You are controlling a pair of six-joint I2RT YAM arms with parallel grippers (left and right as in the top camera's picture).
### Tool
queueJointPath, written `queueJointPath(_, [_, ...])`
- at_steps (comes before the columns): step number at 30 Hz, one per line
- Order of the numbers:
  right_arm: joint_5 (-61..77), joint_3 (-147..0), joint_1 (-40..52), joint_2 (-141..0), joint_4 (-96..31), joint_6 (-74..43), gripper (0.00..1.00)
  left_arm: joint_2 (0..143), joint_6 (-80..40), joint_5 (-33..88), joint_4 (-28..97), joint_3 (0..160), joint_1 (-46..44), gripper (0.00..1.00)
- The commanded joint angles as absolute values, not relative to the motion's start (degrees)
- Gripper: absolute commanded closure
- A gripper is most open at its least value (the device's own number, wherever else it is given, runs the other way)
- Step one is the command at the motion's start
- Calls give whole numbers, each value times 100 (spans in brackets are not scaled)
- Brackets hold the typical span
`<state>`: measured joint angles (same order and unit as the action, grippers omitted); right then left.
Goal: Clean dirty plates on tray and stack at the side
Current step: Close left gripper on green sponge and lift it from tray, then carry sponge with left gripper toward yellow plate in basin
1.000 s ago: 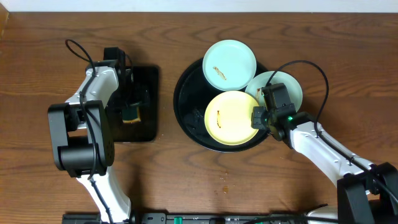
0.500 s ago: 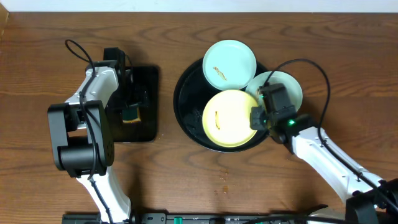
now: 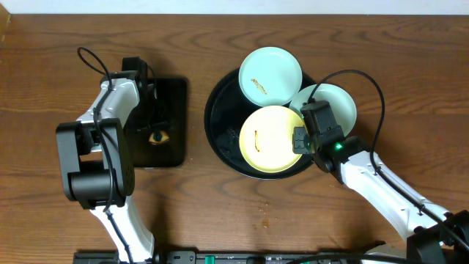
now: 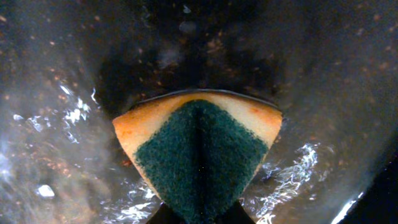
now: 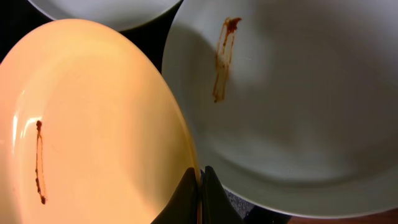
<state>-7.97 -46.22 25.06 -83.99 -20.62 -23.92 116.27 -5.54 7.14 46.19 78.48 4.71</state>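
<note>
You are getting soft, even light from above in the overhead view: the tabletop point(image 3: 220, 220) is showing its grain clearly and shadows on it are staying faint. The black tray point(image 3: 220, 128) is throwing back dull reflections near its rim. In the left wrist view the sponge point(image 4: 199, 155) is reading sharp, while the wet small rectangular tray point(image 4: 62, 62) around it is blurring toward the edges and sparkling with white glare at lower left and lower right. In the right wrist view the yellow plate point(image 5: 93, 124) is glowing warm, perhaps slightly overexposed, and the pale plate point(image 5: 298, 112) beside it is shading to grey.
</note>
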Motion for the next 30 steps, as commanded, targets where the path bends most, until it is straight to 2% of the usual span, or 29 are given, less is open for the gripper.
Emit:
queueJointPath(1, [-941,-4700,2552,-8436,-1992,-2528,99,10945,-523,744,4504,7959,469,93])
queueJointPath(8, [-1138,-4700,2552,-8438,-1988,-2574,99,9601,-552,735,4182,7896,467,93])
queueJointPath(13, [-1135,-4700,2554,-8438,-1992,-2574,99,8897,-886,215,3953,7778,467,93])
queueJointPath(30, [-1111,-4700,2552,-8473,-1992,-2633,99,8713,-891,189,3881,7778,469,92])
